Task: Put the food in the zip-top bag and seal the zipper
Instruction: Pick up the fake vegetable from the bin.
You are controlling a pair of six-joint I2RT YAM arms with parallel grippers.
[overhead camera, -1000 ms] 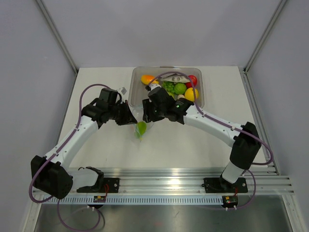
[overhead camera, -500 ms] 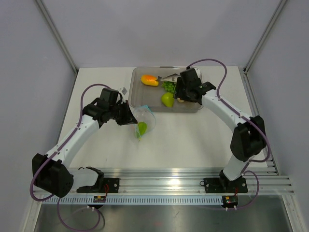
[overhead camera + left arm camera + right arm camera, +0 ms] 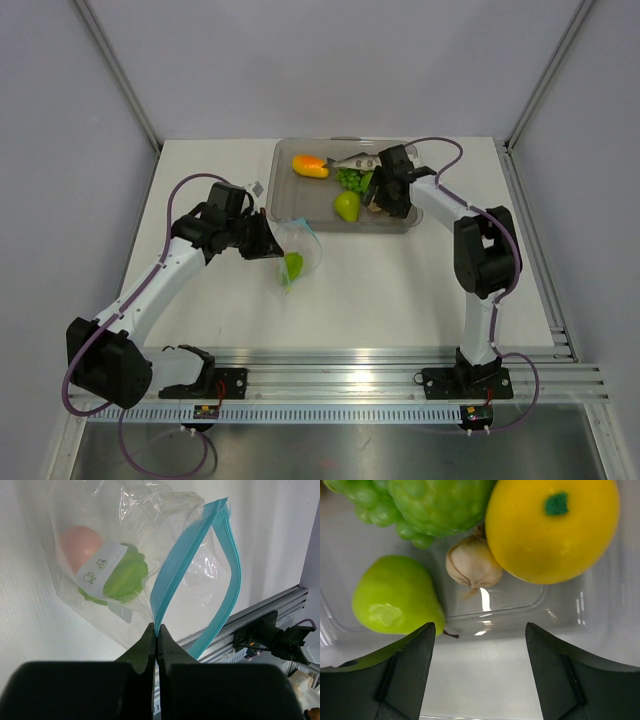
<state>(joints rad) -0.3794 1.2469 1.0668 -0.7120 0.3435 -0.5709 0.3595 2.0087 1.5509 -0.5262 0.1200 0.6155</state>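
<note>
Pinching the zipper, left gripper faces the zip-top bag.

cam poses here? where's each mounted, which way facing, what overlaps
Top external: above and behind the bases, looking down on the table; both arms show.
Left wrist: on the left arm, looking along the left gripper, shut on the zipper of the zip-top bag.
Right wrist: on the right arm, looking down into the tray at a green pear; open right gripper frames a garlic bulb.
Shared: top and right wrist see the green pear.
</note>
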